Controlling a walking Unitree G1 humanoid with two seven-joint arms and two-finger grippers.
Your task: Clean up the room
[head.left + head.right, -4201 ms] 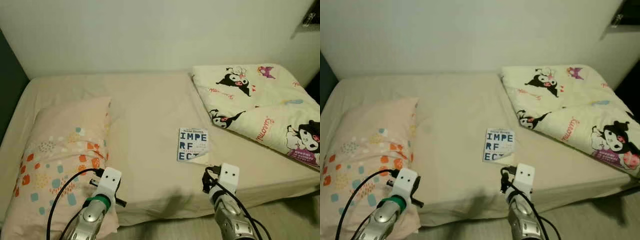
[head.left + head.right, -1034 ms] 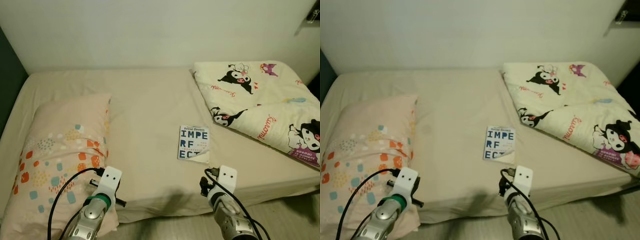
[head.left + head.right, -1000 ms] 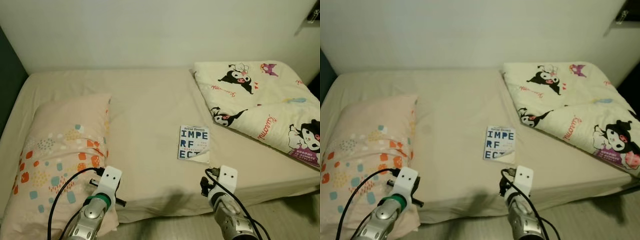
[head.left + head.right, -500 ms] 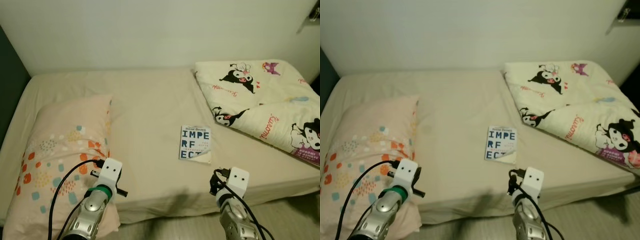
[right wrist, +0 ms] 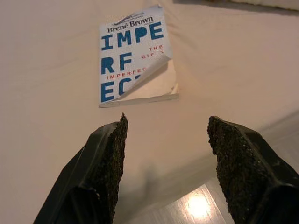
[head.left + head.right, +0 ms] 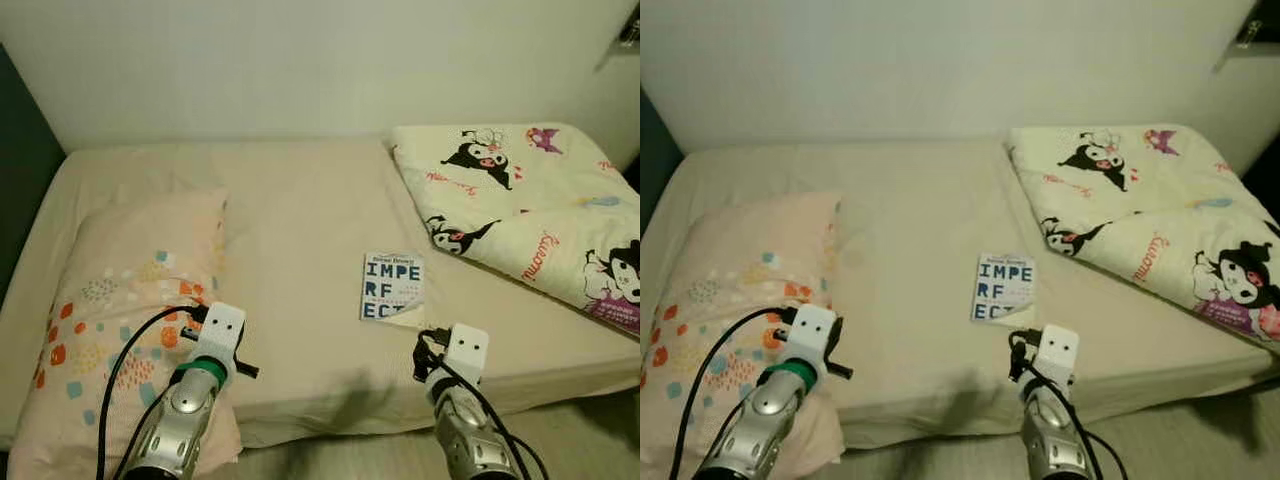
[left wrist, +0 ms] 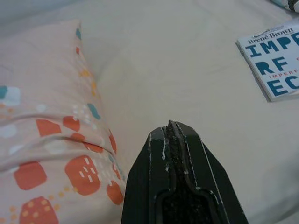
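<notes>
Right gripper (image 5: 166,154) spread wide and empty, short of the book (image 5: 133,56).
Book lies just beyond it on the bed (image 6: 300,210); left gripper (image 7: 174,135) is pressed closed.

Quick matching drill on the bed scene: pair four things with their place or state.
Things:
1. book
2. pillow
3. left gripper
4. right gripper

States:
A. fingers open, aimed at the book
B. lying at the bed's left side
C. fingers shut
D. flat mid-bed, cover corner curled

Pairs: 1-D, 2-B, 3-C, 4-A
</notes>
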